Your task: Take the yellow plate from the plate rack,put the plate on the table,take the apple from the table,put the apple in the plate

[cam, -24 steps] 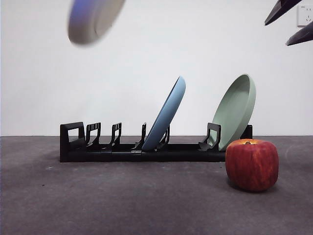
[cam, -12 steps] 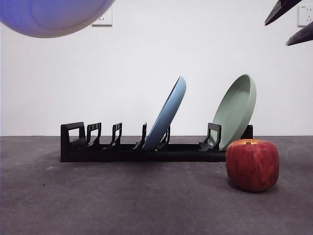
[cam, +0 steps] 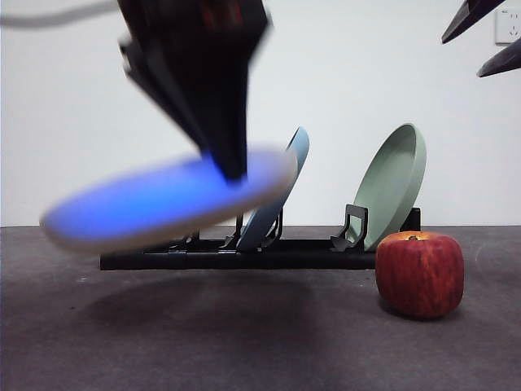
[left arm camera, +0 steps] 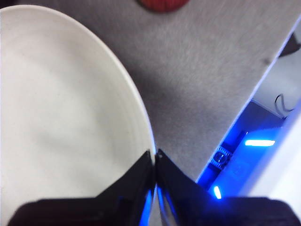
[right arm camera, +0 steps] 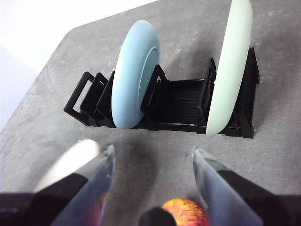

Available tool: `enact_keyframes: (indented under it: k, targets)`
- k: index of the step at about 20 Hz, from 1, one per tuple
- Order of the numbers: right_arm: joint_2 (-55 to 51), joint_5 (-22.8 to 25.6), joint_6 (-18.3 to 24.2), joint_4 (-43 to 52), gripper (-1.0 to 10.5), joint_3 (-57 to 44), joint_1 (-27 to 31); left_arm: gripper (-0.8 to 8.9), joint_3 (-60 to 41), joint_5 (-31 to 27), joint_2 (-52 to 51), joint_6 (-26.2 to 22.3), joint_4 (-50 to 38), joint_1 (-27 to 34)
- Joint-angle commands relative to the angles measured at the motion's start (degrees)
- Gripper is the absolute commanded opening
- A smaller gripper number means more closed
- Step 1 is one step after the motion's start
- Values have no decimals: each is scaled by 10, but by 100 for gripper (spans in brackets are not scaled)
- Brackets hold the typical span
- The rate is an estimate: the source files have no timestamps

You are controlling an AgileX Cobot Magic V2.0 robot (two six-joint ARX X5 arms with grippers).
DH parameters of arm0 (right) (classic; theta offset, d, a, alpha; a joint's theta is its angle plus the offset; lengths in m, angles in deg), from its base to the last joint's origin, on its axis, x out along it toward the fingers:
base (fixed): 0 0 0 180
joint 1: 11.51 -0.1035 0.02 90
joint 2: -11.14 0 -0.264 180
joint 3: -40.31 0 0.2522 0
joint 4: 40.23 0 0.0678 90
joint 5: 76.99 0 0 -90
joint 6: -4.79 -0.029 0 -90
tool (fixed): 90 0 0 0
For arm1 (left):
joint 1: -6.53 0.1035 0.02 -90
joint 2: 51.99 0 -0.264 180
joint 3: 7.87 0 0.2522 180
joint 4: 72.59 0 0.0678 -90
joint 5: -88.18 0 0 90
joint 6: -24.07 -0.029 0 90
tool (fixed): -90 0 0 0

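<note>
My left gripper (cam: pixel 230 169) comes down from above, shut on the rim of the yellow plate (cam: pixel 146 205). The plate hangs nearly flat and blurred just above the table (cam: pixel 244 342), in front of the left half of the plate rack (cam: pixel 269 254). In the left wrist view the jaws (left arm camera: pixel 154 157) pinch the cream plate (left arm camera: pixel 61 117) at its edge, and the apple (left arm camera: pixel 162 4) peeks in beyond. The dark red apple (cam: pixel 419 273) stands on the table at the right. Above it my right gripper (right arm camera: pixel 153 153) waits open, with the apple (right arm camera: pixel 186 209) below it.
A blue plate (cam: pixel 291 159) and a sage-green plate (cam: pixel 395 183) lean in the rack's slots; both also show in the right wrist view, blue plate (right arm camera: pixel 134 94) and green plate (right arm camera: pixel 228 70). The right gripper's tips (cam: pixel 484 37) show at the top right corner.
The yellow plate has come down from the top left to just above the table and turned nearly flat. The left arm has entered the front view. The apple and rack have not moved.
</note>
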Motion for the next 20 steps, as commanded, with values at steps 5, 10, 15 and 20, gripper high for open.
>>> enact_keyframes:
  k: [5, 10, 15, 20]
  targets:
    - [1, 2, 5, -7, 285, 3, 0, -9, -5, -62, 133, -14, -57, -4]
    - [1, 2, 16, -12, 285, 4, 0, 12, -5, -38, 154, -13, -62, -5]
    - [1, 11, 55, -56, 295, 51, -8, 292, -4, -32, 119, 4, -76, 1]
    - [2, 131, 111, -165, 483, 127, -77, 287, -4, -37, -8, 19, -134, 1]
